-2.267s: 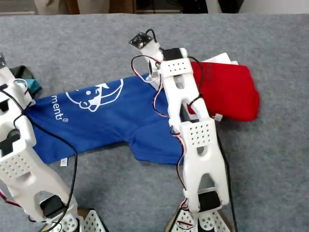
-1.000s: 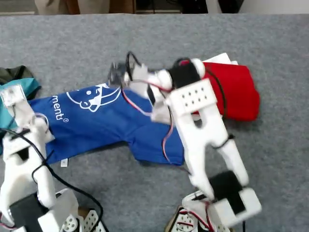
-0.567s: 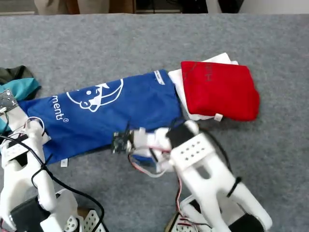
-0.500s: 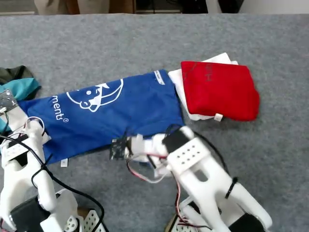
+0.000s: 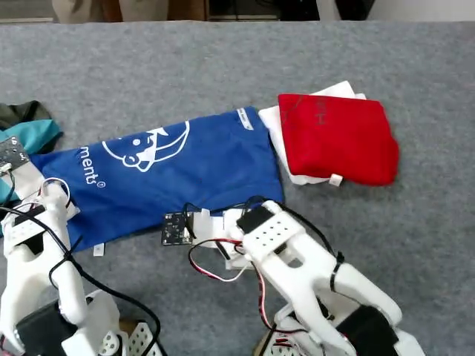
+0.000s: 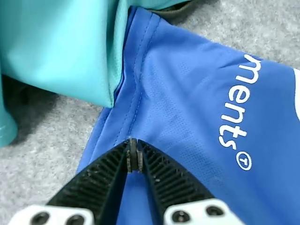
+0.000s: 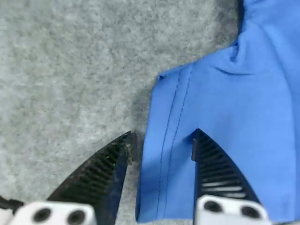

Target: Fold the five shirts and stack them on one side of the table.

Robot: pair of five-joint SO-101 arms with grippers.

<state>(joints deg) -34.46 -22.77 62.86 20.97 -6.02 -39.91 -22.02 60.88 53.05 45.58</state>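
Observation:
A blue shirt (image 5: pixel 171 174) with white print lies flat across the table's left half. Its left end is just under my left gripper (image 6: pixel 133 152), which is shut and empty beside a teal shirt (image 6: pixel 61 47). The left arm (image 5: pixel 33 237) stands at the near left. My right gripper (image 7: pixel 164 140) is open and low at the blue shirt's (image 7: pixel 234 108) near edge, its fingers straddling a stitched hem. The right arm (image 5: pixel 274 237) covers that spot in the high view. A folded red shirt (image 5: pixel 338 137) rests on a folded white shirt (image 5: pixel 276 127) at the right.
The teal shirt (image 5: pixel 33 133) and a dark shirt (image 5: pixel 18 113) are bunched at the table's left edge. Bare grey felt (image 5: pixel 415 245) stretches along the far side and the near right.
The right arm swung from the blue shirt's far edge near the red shirt to its near edge. The left arm drew back toward its base, its gripper still shut.

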